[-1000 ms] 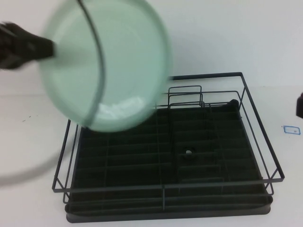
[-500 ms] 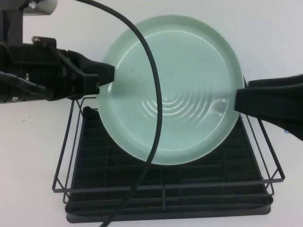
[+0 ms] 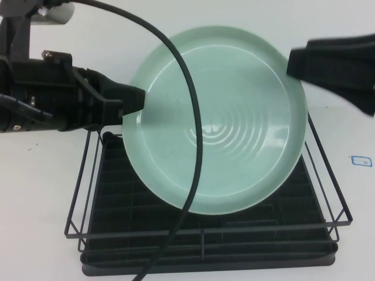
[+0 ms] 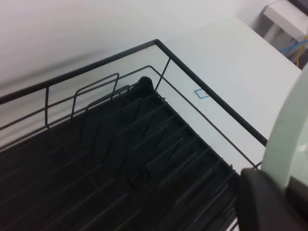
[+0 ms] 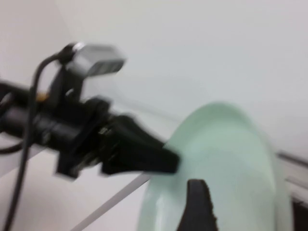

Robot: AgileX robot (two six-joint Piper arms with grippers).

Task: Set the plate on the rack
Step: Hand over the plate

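The pale mint-green plate [image 3: 234, 123] hangs tilted above the black wire rack [image 3: 205, 252], its face toward the high camera. My left gripper [image 3: 139, 99] is shut on the plate's left rim; in the left wrist view the rim [image 4: 288, 130] runs into its dark finger [image 4: 269, 202], above the rack [image 4: 120, 159]. My right gripper [image 3: 293, 61] is at the plate's upper right rim and stands open. In the right wrist view one of its fingers [image 5: 197, 207] lies in front of the plate's face [image 5: 231, 159]. My left gripper [image 5: 163, 161] also shows there.
The left arm's black cable [image 3: 193, 117] loops across the front of the plate. The upright plate-holder loops at the rack's back [image 4: 98, 89] are bare. A small blue-outlined mark [image 3: 361, 159] lies on the white table to the right of the rack.
My left gripper carried the plate from the upper left to over the rack. My right gripper came in at the plate's right rim, then moved up to its upper right rim.
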